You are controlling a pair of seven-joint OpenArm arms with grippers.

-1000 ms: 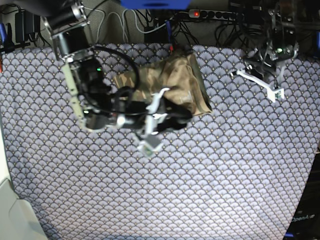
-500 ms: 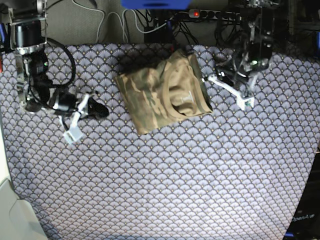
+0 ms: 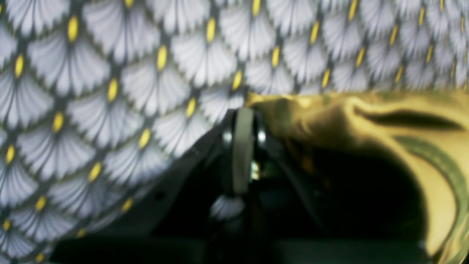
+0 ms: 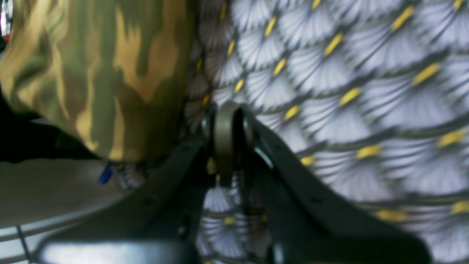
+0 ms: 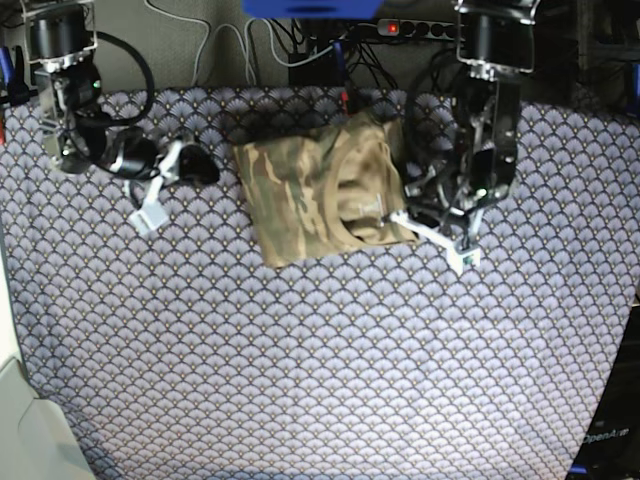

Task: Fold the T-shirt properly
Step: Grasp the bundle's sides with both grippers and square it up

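While folded, T-shirt (image 5: 320, 195) lies between left gripper (image 5: 428, 232), right gripper (image 5: 152, 205).

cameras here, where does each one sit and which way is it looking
base: high above the table, looking down on the folded T-shirt on the tablecloth, with both arms, the left tool and the right tool in sight.
left wrist: on the left arm, looking along its shut tool at the shirt's edge.
right wrist: on the right arm, looking past its shut tool at the cloth, the shirt off to one side.
Shared: all three show the T-shirt and the tablecloth.
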